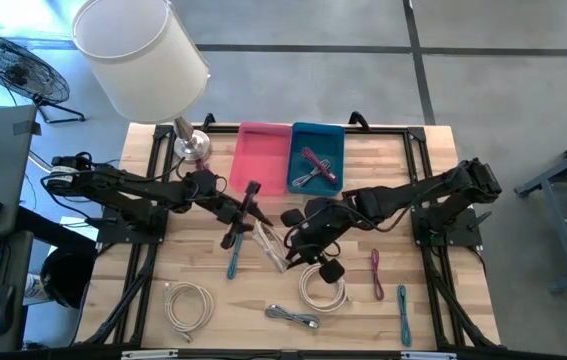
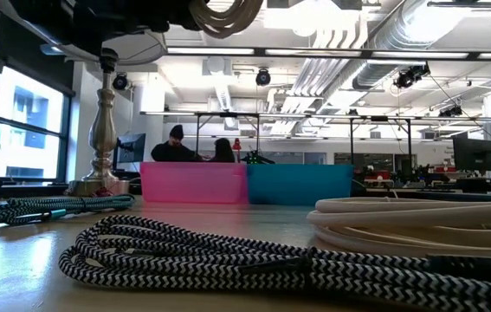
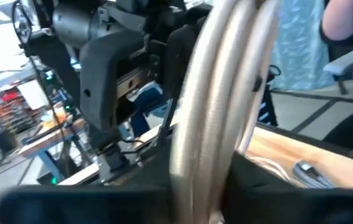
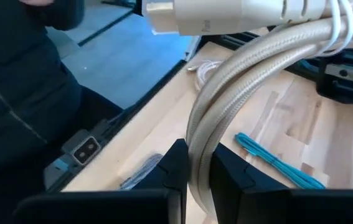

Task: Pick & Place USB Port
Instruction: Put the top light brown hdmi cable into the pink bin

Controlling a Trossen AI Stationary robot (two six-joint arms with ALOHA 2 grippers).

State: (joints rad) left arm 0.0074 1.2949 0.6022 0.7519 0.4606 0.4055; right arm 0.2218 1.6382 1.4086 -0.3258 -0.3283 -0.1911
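Note:
A beige braided USB cable (image 1: 271,248), bundled in loops, hangs above the table's middle between both grippers; its loop (image 2: 223,13) shows at the top of the low view. My left gripper (image 1: 255,218) comes from the table's left and is shut on the cable's strands (image 3: 195,143). My right gripper (image 1: 291,238) comes from the right, slanting down, and is shut on the same cable (image 4: 226,93). The cable's pale plug (image 4: 182,18) sticks out beyond the right fingers. A pink bin (image 1: 260,155) and a blue bin (image 1: 316,150) stand at the far edge. My left gripper has the bundle's strands (image 3: 192,180) between its two fingers, which lie level and come from the table's left, across the strands. The bundle is clear of the table. My right gripper pinches several strands (image 4: 196,177) between its two fingers (image 4: 173,171), coming from the right and slanting down, across the strands. The looped bundle rises past the fingers, plug end on top.
Loose cables lie on the near half: teal (image 1: 233,262), white coil (image 1: 188,305), white coil (image 1: 323,285), black-and-white braided (image 1: 293,318), red (image 1: 376,275), teal (image 1: 403,310). The blue bin holds cables (image 1: 315,170). A lamp (image 1: 143,50) stands at the far left.

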